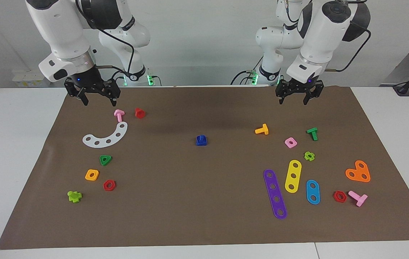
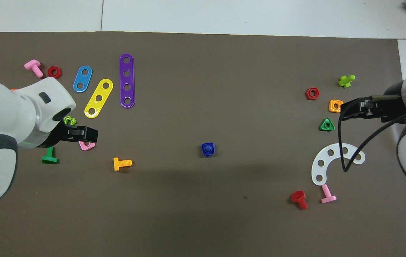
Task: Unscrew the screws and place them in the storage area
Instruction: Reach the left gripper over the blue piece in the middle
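Left arm reaching for the blue bolt, nothing held yet.

My left gripper (image 1: 291, 97), fingers spread wide and empty, hangs over the mat's left part; the right gripper (image 1: 99, 98), also wide, waits. The small blue plastic toy bolt (image 1: 201, 140), seated in its blue square nut at mid-mat, sits well apart from both. I'd centre squarely above its stem before descending and closing.

Both grippers raised, fingers (image 1: 280, 98) apart.
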Tool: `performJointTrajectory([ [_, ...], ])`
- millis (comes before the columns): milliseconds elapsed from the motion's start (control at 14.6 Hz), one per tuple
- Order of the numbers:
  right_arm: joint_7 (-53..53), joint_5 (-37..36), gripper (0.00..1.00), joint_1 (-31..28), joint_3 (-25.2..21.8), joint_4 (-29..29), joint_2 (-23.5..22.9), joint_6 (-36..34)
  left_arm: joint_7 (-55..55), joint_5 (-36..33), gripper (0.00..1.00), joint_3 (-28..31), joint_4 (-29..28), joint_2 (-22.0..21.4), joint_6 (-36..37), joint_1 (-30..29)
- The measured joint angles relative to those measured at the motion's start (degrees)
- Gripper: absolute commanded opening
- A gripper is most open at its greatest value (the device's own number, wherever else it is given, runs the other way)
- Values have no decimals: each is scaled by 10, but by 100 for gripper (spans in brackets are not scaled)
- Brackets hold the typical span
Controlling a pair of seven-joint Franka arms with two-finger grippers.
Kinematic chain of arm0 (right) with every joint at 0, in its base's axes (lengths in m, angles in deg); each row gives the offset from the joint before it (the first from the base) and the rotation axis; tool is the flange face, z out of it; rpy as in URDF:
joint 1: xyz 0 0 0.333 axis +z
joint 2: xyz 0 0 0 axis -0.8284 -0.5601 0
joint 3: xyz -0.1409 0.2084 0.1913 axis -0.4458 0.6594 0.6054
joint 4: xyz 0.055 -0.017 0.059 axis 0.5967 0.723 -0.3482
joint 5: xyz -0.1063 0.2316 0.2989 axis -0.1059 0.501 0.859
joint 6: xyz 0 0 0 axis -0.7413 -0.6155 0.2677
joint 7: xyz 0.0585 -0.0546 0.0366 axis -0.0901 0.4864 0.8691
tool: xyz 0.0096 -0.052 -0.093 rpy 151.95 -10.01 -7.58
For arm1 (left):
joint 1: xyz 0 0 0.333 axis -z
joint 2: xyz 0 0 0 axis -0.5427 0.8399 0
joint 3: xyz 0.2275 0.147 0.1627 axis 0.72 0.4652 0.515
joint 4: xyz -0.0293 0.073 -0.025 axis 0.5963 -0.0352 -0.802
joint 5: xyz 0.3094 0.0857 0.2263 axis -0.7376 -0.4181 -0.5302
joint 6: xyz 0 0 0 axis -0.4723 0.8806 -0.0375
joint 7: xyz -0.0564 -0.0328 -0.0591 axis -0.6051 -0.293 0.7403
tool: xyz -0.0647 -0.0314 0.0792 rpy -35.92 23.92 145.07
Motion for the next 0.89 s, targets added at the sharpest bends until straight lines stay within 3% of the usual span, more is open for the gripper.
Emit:
performJointTrajectory([
  [410,0,0,100,0,0,0,0,0,-90,18,92,0,-25,30,-81,65],
  [888,0,0,100,0,0,0,0,0,-210,18,89,-2,-28,105,-209,158],
])
